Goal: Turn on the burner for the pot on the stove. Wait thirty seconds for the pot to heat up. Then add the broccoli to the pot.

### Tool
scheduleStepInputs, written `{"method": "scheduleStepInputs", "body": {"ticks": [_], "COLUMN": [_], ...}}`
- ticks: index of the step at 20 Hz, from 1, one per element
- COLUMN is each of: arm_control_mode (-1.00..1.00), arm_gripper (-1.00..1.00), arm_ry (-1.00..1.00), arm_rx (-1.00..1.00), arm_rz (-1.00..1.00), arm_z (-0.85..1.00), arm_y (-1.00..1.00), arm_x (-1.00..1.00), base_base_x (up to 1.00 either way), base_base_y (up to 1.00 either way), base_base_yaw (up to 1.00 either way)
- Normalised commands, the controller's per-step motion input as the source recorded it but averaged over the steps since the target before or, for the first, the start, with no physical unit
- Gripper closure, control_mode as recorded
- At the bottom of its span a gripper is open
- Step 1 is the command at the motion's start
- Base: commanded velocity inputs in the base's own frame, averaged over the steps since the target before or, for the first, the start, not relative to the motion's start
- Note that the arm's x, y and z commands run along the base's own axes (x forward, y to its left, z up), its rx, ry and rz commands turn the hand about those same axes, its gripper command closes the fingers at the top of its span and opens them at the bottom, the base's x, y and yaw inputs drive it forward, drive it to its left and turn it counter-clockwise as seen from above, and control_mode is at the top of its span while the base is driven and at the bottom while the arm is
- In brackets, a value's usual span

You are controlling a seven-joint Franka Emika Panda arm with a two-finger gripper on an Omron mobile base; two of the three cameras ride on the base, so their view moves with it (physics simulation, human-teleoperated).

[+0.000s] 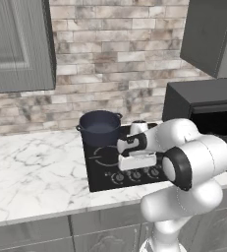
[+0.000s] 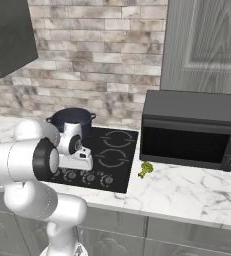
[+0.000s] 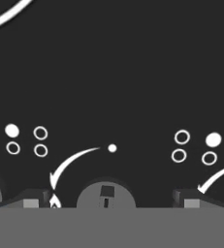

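On the white marble counter (image 1: 31,167) we have the flat black glass stove (image 2: 118,150) with its grey ring marks and a row of small round knobs along the front edge. Beside it, to our right, stands a black microwave (image 2: 187,127).

At the stove's back left ring sits the round dark blue-grey pot (image 1: 99,126), its lighter grey inside holding nothing that we can see. We see no glow or flame at any ring, so we judge the burner is not yet lit.

Our gripper (image 3: 108,203) hangs low over the knob row, close above the glass. From the hand camera a round grey knob (image 3: 105,194) sits between our two dark fingertips, which stand apart on either side of it and grip nothing. We cannot tell whether they touch it, nor whether this knob serves the pot's ring.

Smallest of all, the green broccoli floret (image 2: 146,169) lies on the marble between the stove and the microwave, well apart from the pot.

So we judge we are at the first step: turning the knob, waiting, and adding the broccoli all remain.
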Motion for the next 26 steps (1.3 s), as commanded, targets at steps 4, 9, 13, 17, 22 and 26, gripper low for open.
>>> {"method": "scheduleStepInputs", "body": {"ticks": [4, 9, 13, 17, 22, 26], "arm_control_mode": [-1.0, -1.0, -1.0, -1.0, -1.0, -1.0], "arm_gripper": [-1.0, -1.0, -1.0, -1.0, -1.0, -1.0], "arm_ry": [0.0, 0.0, 0.0, 0.0, -0.01, 0.0], "arm_rx": [0.0, 0.0, 0.0, 0.0, 0.0, 0.0], "arm_rz": [0.0, 0.0, 0.0, 0.0, 0.0, 0.0], "arm_z": [0.0, -0.03, -0.03, -0.01, -0.07, -0.14], "arm_y": [0.0, 0.01, 0.01, 0.0, 0.0, 0.0], "arm_x": [0.0, 0.03, 0.05, 0.05, 0.01, 0.0], "base_base_x": [0.0, 0.0, 0.0, 0.0, 0.0, 0.0], "base_base_y": [0.0, 0.0, 0.0, 0.0, 0.0, 0.0], "base_base_yaw": [0.0, 0.0, 0.0, 0.0, 0.0, 0.0]}}
